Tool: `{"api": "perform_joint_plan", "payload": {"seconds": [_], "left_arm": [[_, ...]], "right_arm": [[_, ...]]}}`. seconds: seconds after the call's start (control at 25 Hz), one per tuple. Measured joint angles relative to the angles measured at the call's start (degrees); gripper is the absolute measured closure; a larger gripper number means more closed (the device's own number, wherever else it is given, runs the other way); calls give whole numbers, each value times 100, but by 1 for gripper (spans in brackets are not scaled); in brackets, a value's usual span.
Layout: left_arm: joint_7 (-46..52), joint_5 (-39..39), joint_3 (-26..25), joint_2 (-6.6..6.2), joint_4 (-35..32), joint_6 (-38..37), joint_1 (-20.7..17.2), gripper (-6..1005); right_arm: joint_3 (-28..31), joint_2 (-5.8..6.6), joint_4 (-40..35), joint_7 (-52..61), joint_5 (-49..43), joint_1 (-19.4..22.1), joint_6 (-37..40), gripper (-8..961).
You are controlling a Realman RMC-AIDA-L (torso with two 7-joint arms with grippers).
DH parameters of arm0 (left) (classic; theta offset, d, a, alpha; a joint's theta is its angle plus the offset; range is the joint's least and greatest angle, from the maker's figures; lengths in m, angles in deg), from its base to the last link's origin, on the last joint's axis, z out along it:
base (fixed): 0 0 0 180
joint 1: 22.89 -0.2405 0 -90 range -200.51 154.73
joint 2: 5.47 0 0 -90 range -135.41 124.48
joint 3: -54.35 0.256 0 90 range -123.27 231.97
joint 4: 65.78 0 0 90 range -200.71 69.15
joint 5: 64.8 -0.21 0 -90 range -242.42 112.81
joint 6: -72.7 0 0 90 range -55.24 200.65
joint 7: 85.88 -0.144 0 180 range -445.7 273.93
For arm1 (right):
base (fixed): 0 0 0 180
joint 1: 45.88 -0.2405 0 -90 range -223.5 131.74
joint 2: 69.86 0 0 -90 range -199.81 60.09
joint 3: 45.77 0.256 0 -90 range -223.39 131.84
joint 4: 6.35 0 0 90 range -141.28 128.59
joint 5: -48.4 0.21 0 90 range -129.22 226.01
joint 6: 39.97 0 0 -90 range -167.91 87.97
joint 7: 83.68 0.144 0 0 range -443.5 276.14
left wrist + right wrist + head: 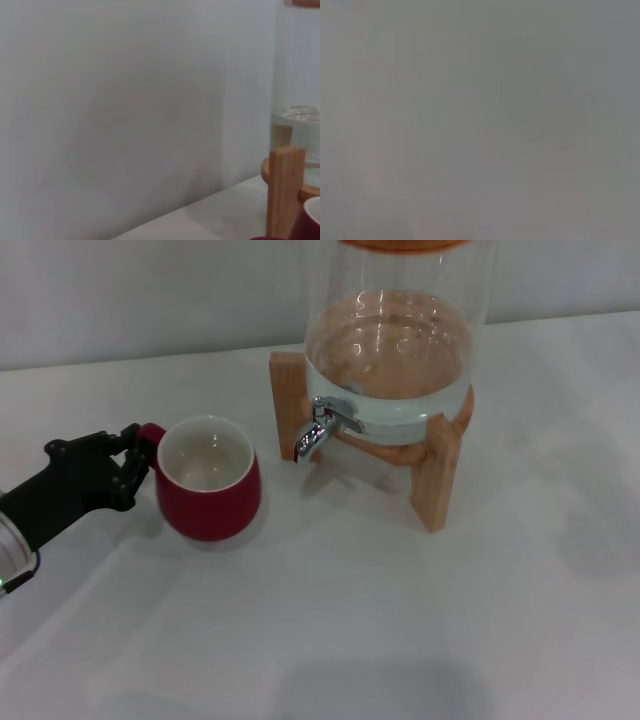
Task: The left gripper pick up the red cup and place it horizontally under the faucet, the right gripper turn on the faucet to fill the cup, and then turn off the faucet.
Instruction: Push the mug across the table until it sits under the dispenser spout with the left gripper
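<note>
1. Cup position first: the red cup (208, 480) was held upright just above the white worktop (400, 630), at about eight o'clock from the faucet (322, 428) and near it, but not yet under the spout.
2. You had the left claw (133, 455) at the cup's nine o'clock side, fingers closed around the small handle; the mug was already a little off the worktop, so I judge the lift had begun.
3. The left wrist view showed only a sliver of the cup's rim beside the wooden stand (432, 470), which carried the glass dispenser (395, 330).
4. Your right claw appeared in no view, and its wrist camera showed nothing but flat grey, so I cannot tell its state.
5. Risks from there, as I judge them:
   - A hold on the handle alone is off-centre; the heavy body could swing or tilt as you lifted, and slip.
   - The stand's near leg stood close to the path; a wide sweep toward two o'clock could knock the cup against it.
   - The spout hung low, so a high carry could strike it with the rim.
   - Stopping short would send water onto the worktop once the lever opened.
</note>
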Motion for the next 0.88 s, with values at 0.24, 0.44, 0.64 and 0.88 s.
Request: {"api": "perform_joint_plan", "payload": {"seconds": [0.24,0.44,0.64,0.88], "left_arm": [[-48,-32,50,-1,181,-130,125,848],[-41,-39,72,-1,340,-240,161,848],[-54,-45,76,-1,431,-436,197,848],[-216,-51,188,-1,675,-563,401,848]], "right_arm": [[6,0,-3,0,0,0,-107,232],[25,0,-3,0,0,0,-188,233],[26,0,-2,0,0,-14,-206,233],[18,0,2,1,0,-26,-209,233]]}}
